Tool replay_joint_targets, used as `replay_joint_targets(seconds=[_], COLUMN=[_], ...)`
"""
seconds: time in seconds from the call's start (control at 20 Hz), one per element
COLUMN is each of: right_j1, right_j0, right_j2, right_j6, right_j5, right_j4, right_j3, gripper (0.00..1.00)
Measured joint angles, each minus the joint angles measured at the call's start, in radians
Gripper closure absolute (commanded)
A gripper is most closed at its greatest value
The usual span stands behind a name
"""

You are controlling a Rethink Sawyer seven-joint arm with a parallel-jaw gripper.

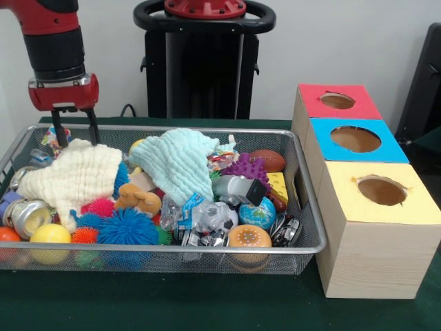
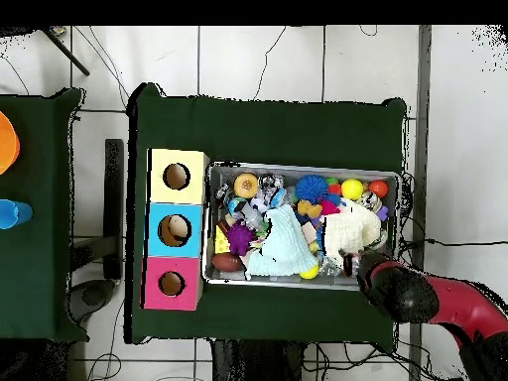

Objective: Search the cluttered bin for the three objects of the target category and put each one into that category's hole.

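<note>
The silver wire-mesh bin is full of mixed clutter; it also shows in the overhead view. My gripper is open and empty, hanging over the bin's far left corner with its tips just above the far edge of a cream cloth. A confetti-patterned crinkled piece peeks out just left of the gripper at the back rim. Another one lies between the mint cloth and a purple spiky toy. A third is hidden. The yellow-topped box's hole is nearest the camera on the right.
The blue-topped box and the red-topped box stand behind the yellow one. Spiky balls, a can, a yellow ball, a burger toy, a globe ball and a football fill the bin. In the overhead view my arm covers the bin's corner.
</note>
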Motion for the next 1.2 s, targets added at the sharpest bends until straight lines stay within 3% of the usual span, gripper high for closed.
replay_joint_targets(seconds=[1.2], right_j1=[0.025], right_j0=[-0.01], right_j2=[-0.022], right_j6=[0.0], right_j5=[0.0], right_j4=[-0.024], right_j3=[0.0], gripper=[0.0])
